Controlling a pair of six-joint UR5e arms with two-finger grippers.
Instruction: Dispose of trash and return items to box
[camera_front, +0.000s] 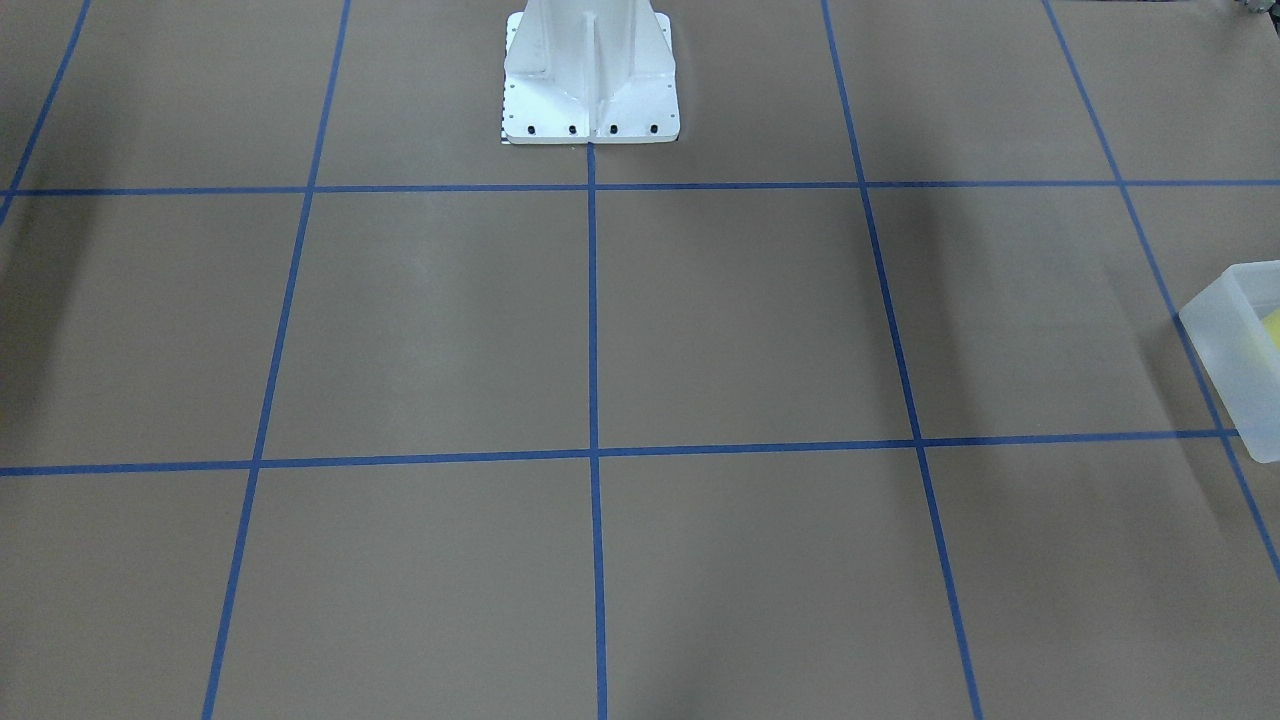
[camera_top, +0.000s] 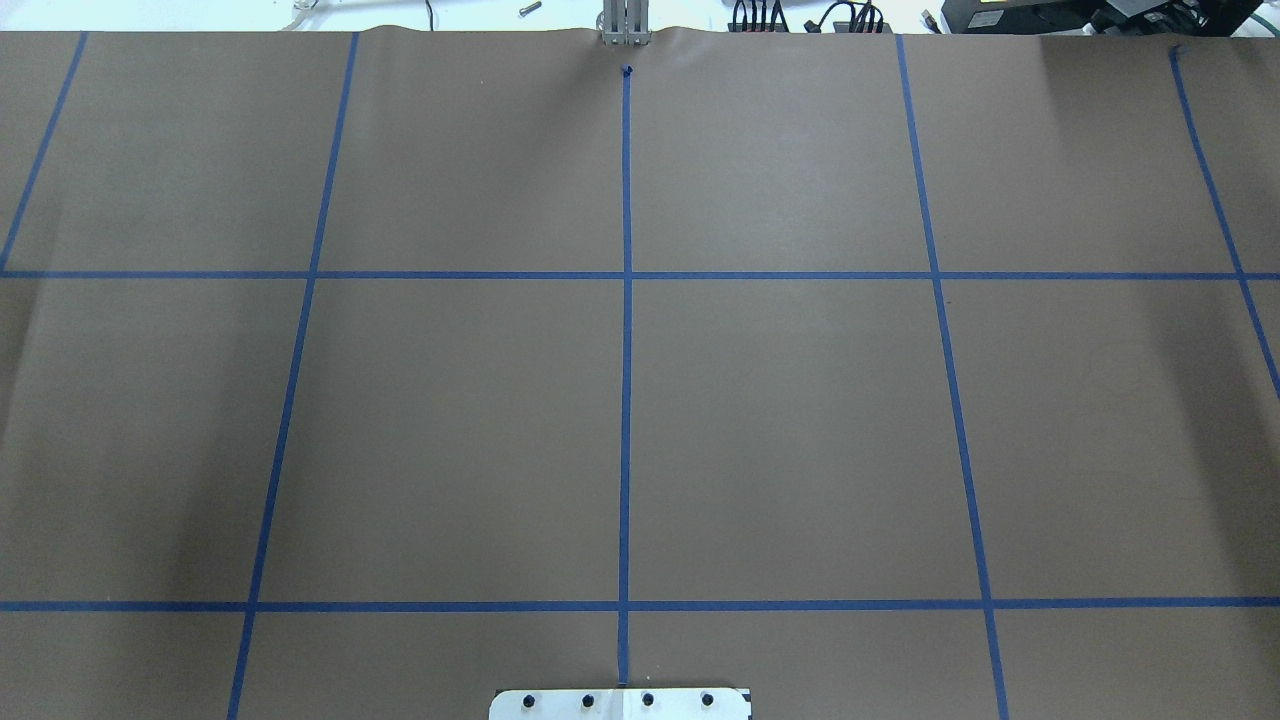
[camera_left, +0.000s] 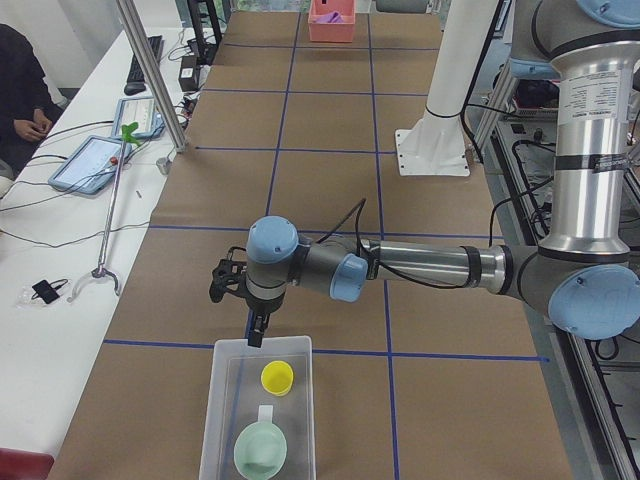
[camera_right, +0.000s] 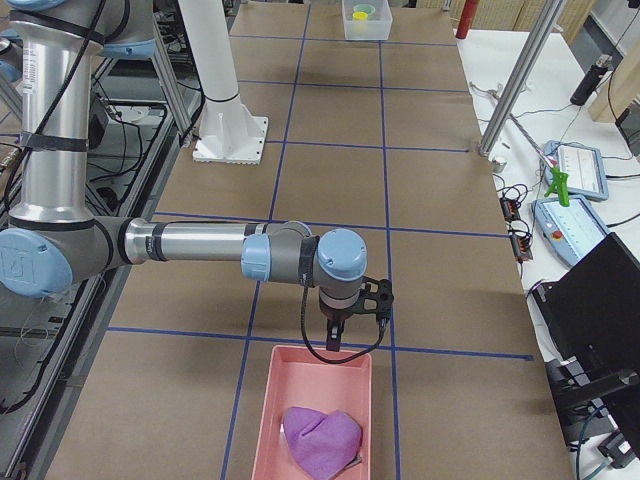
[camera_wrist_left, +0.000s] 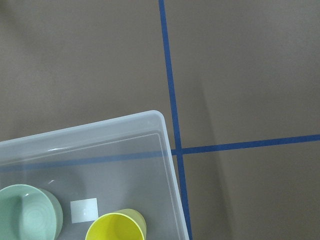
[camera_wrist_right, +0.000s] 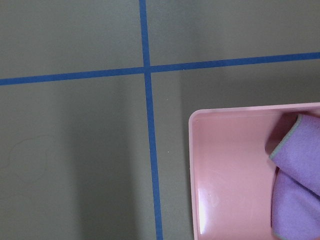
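The translucent box (camera_left: 240, 392) stands at the table's left end. It holds the yellow cup (camera_left: 277, 377) and a mint-green bowl (camera_left: 261, 452). The left wrist view shows the box's corner (camera_wrist_left: 100, 170), the cup (camera_wrist_left: 117, 227) and the bowl (camera_wrist_left: 27, 212). The box's edge (camera_front: 1225, 340) shows in the front-facing view. My left gripper (camera_left: 256, 335) hangs just over the box's far rim; I cannot tell if it is open. My right gripper (camera_right: 334, 340) hangs over the far rim of a pink tray (camera_right: 310, 375) holding a purple cloth (camera_right: 322, 440); I cannot tell its state.
The white pedestal (camera_front: 590, 80) stands at the robot's side of the table. Blue tape lines grid the brown table. The right wrist view shows the pink tray (camera_wrist_right: 225, 175) and cloth (camera_wrist_right: 297, 185). A side desk with tablets (camera_left: 95, 160) and a seated person (camera_left: 20, 90) lie beyond.
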